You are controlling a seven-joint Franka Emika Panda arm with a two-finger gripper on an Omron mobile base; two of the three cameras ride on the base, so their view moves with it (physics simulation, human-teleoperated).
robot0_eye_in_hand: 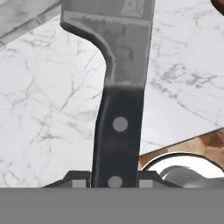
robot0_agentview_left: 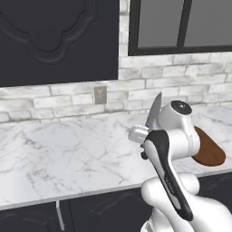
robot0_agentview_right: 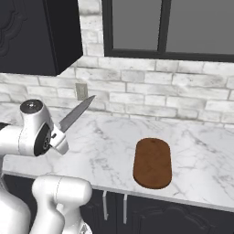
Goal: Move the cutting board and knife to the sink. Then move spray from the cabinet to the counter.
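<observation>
My gripper [robot0_eye_in_hand: 113, 180] is shut on the black handle of the knife [robot0_eye_in_hand: 117, 131]. It holds the knife in the air above the white marble counter [robot0_agentview_left: 68, 154]. The grey blade [robot0_agentview_left: 154, 112] points up and away toward the brick wall, and in the right base view the knife [robot0_agentview_right: 77, 114] slants up to the right from my gripper [robot0_agentview_right: 58, 135]. The brown wooden cutting board [robot0_agentview_right: 152, 162] lies flat on the counter [robot0_agentview_right: 109, 141] to the right of the hand, near the front edge. My arm partly hides the cutting board [robot0_agentview_left: 210, 150]. The sink and spray are out of view.
A dark upper cabinet with an ornate carved panel [robot0_agentview_left: 54, 36] hangs at the left above the counter. On the brick backsplash there is a wall outlet [robot0_agentview_left: 100, 95] behind the knife. A dark-framed window [robot0_agentview_right: 169, 27] sits above the board. Dark lower cabinets [robot0_agentview_right: 137, 215] run below.
</observation>
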